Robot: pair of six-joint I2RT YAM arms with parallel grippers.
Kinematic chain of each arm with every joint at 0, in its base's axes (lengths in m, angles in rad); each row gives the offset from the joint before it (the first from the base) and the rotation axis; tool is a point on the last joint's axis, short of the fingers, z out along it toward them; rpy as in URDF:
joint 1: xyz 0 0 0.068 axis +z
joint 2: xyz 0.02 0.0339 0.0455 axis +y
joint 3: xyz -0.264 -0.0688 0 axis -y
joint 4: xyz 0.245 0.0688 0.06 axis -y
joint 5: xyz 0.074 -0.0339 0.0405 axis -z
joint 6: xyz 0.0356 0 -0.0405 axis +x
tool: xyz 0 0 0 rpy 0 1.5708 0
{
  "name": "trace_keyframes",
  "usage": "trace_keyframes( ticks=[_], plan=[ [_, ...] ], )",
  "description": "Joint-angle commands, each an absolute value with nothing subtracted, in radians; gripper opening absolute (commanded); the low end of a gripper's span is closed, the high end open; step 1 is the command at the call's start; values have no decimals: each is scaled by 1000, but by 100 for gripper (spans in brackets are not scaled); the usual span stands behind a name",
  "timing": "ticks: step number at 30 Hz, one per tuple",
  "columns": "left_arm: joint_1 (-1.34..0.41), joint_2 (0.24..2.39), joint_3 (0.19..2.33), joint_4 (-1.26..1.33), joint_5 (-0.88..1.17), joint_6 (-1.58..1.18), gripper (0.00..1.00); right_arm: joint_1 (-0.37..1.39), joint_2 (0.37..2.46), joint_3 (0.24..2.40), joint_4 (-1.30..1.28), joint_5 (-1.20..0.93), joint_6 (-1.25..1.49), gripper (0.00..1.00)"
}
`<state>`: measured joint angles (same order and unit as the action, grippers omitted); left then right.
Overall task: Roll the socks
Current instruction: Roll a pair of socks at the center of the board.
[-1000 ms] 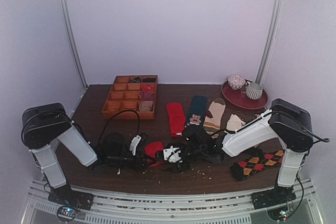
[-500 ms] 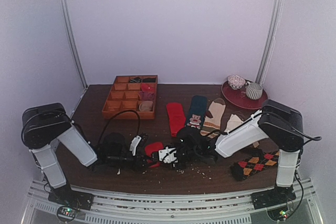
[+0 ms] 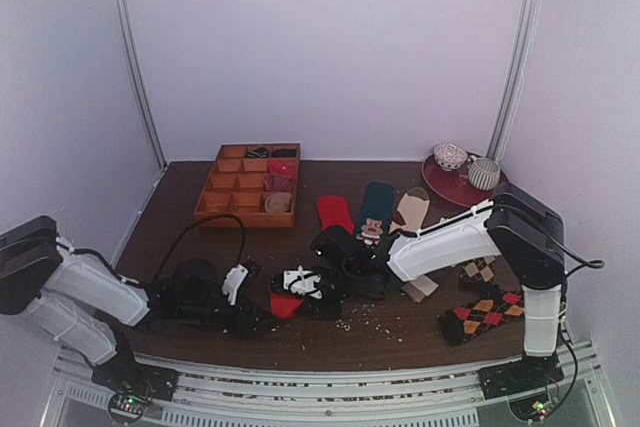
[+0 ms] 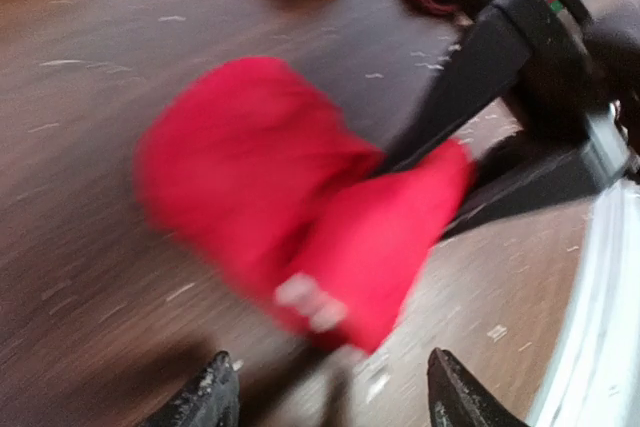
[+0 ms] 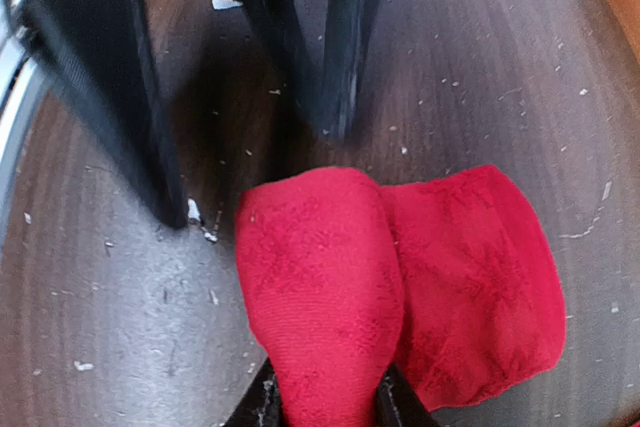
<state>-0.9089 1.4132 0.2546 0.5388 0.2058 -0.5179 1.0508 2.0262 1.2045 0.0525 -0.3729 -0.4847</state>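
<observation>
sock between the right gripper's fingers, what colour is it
The sock is solid bright red, clearest in the right wrist view.

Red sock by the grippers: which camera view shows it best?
Right wrist: the red sock is large and sharp, folded double, pinched by the right gripper. Left wrist shows it blurred; the top view shows it small, partly behind that gripper.

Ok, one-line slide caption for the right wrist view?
Jaws of the right gripper closed on a folded red sock on the speckled dark wooden table, black fingers of the left gripper just beyond.
</observation>
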Motion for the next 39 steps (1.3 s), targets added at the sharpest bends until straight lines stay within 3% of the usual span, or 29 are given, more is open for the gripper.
trace_keyframes(
  ticks=[1, 7, 17, 19, 26, 39],
  plan=[
    [-959, 1160, 157, 397, -53, -416, 65, 1019, 2114, 1276, -329, -528, -296, 24],
    [-1054, 978, 80, 552, -165, -257, 65, 1003, 2225, 1439, -603, -580, -211, 25],
    [-1065, 1323, 114, 923, -61, -6, 66, 999, 2338, 1558, -804, -679, -126, 24],
    [-1066, 1399, 116, 1009, -39, 19, 75, 999, 2342, 1557, -807, -677, -121, 24],
    [-1076, 1531, 126, 1166, 93, 51, 82, 998, 2354, 1569, -817, -675, -120, 24],
    [-1097, 1632, 189, 1054, 179, 27, 64, 982, 2375, 1598, -809, -696, -118, 23]
  ],
)
